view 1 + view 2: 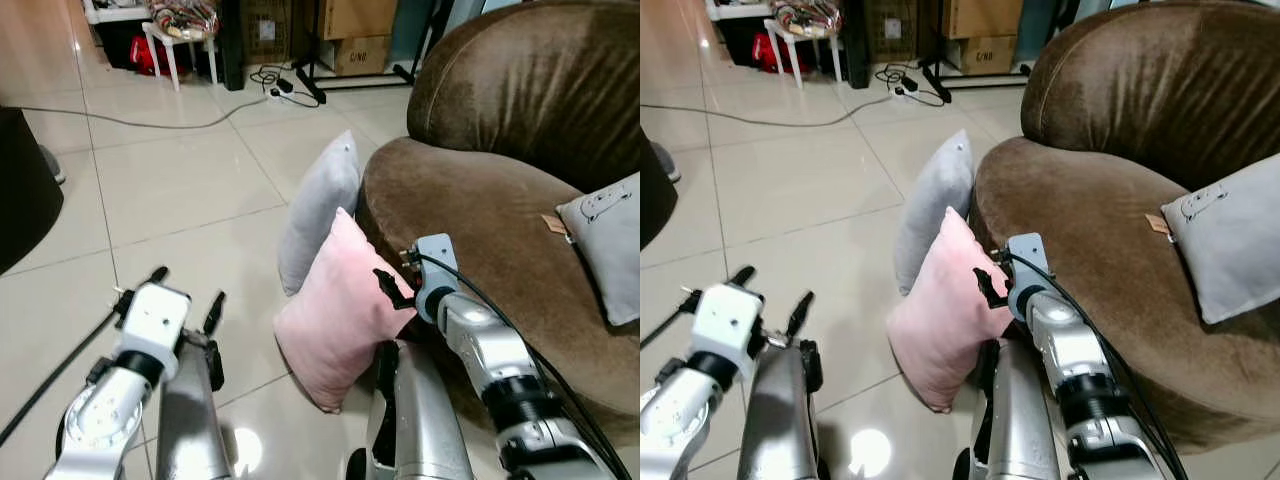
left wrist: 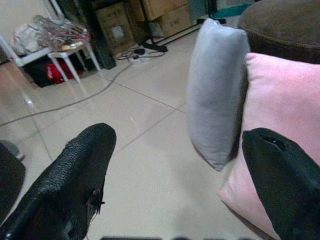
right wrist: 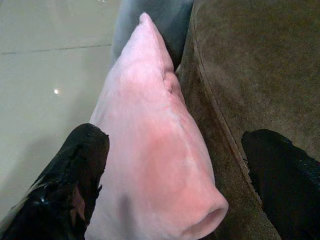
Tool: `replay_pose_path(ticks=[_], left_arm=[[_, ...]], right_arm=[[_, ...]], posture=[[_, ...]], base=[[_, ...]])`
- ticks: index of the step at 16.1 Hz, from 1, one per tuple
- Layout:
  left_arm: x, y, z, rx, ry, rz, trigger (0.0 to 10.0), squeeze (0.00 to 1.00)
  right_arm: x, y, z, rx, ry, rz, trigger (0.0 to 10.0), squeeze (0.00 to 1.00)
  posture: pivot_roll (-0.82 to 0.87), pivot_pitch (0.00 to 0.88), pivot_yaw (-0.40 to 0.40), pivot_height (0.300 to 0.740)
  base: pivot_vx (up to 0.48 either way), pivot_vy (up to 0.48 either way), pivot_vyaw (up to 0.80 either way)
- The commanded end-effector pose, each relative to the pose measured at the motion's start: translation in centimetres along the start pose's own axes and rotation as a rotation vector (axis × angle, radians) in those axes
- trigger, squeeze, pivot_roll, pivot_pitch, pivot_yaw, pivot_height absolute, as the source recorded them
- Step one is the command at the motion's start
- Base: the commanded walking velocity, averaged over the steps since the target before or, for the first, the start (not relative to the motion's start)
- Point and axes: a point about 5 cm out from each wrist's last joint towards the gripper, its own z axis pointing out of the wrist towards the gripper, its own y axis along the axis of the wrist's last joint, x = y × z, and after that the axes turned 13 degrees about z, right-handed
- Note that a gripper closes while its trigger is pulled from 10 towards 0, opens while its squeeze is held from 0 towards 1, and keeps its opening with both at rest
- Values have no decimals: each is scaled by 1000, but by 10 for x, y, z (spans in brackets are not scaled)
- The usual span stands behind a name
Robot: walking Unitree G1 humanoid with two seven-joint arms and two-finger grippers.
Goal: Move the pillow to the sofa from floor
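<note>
Right gripper (image 3: 175, 185) spread open around pink pillow (image 1: 335, 315) against sofa (image 1: 480, 210).

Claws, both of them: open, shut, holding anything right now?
Left claw: open, empty, above the floor beside the pink pillow.
Right claw: open, straddling the pink pillow's upper edge, not yet closed on it.

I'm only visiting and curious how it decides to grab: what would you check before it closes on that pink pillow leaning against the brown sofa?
1. Right gripper open, fingers either side of the soft pink square pillow's edge: ok.
2. One finger lies over the brown velvet sofa, so it may pinch upholstery: not ok.
3. Left gripper open, facing the pillow, not touching it: ok.
4. Grey pillow standing on the floor leans behind the pink one; could topple: cannot tell.
5. Sofa seat has free room beside the grey cushion: ok.
</note>
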Motion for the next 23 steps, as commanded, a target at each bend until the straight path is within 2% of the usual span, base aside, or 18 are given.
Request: replay_pose_path(ticks=[1,3,5,8,9,10,12,14,15,19,23], left_arm=[[-1,8,-3,-25,-16,-11,10000,486],[-2,10,-9,-28,-44,-24,10000,482],[-7,13,-18,-33,-91,-54,10000,482],[-12,17,-28,-17,-118,-78,10000,482],[-14,18,-34,-7,-127,-79,10000,478],[-14,18,-41,5,-134,-82,10000,482],[-13,19,-49,20,-143,-84,10000,482],[-11,25,-52,11,-145,-89,10000,482],[-10,27,-53,4,-155,-90,10000,482],[-10,33,-51,-19,-248,-72,10000,482],[-3,35,-50,-25,-323,-41,10000,482]], right_arm=[[-1,4,5,-3,-17,-1,10000,1000],[5,5,13,26,-21,-8,10000,1000],[15,-10,22,167,-11,-70,10000,1000],[23,-12,27,146,-43,-20,10000,1000],[26,-13,29,142,-59,-5,10000,600],[27,-13,30,132,-78,2,10000,0],[24,-10,31,98,-132,24,10000,0],[13,1,30,28,-165,120,10000,0],[12,1,30,13,-162,131,10000,0],[0,-10,26,17,-221,121,10000,0],[2,-17,26,18,-237,90,10000,0]], posture=[[7,0,-119,395],[18,0,-128,395],[27,2,-134,395],[44,44,-140,395],[54,62,-143,395],[60,83,-144,395],[64,109,-141,395],[63,117,-127,395],[60,121,-99,395],[54,147,-7,395],[46,159,69,395]], base=[[0,0,0],[0,0,0],[0,0,0],[0,0,0],[0,0,0],[0,0,0],[0,0,0],[0,0,0],[0,0,0],[0,0,0],[0,0,0]])
